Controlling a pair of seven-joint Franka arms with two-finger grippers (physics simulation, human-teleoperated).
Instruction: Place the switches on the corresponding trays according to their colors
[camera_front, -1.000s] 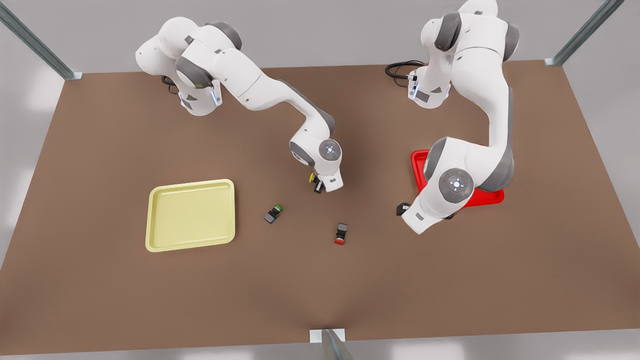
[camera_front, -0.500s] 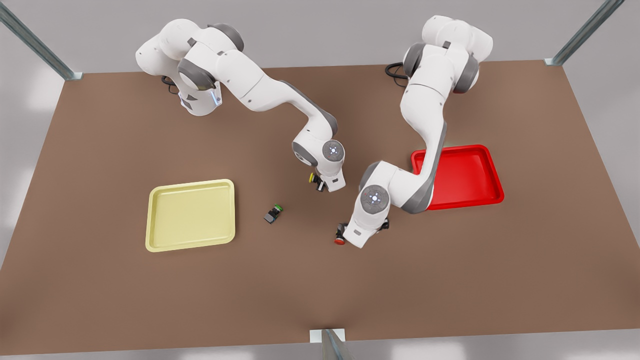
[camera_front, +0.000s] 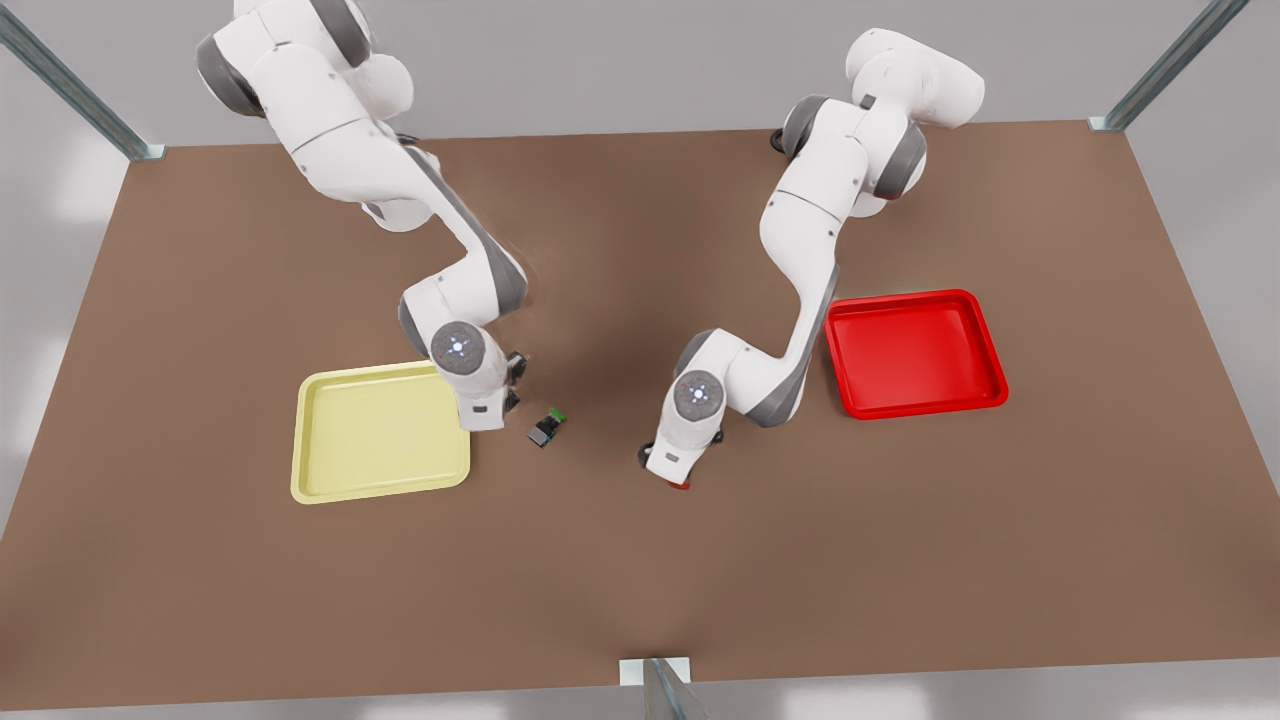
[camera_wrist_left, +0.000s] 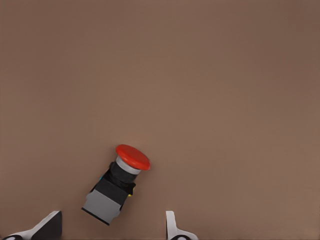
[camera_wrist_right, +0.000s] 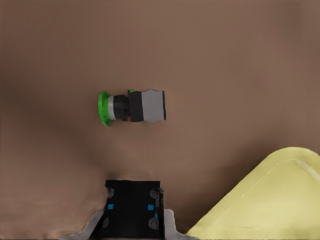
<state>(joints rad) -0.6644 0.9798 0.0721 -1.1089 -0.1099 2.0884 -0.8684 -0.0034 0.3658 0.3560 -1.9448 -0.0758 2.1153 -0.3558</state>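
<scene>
Straddling the red switch (camera_wrist_left: 117, 186), the left gripper (camera_wrist_left: 111, 227) has its fingers spread wide, unclosed, ready for a pick toward the red tray (camera_front: 990, 345). Right gripper (camera_wrist_right: 132, 210) clamps a dark switch body, presumably yellow, at the yellow tray (camera_front: 310, 470) corner, beside the green switch (camera_wrist_right: 131, 106). Both arms reach down, elbows raised
</scene>
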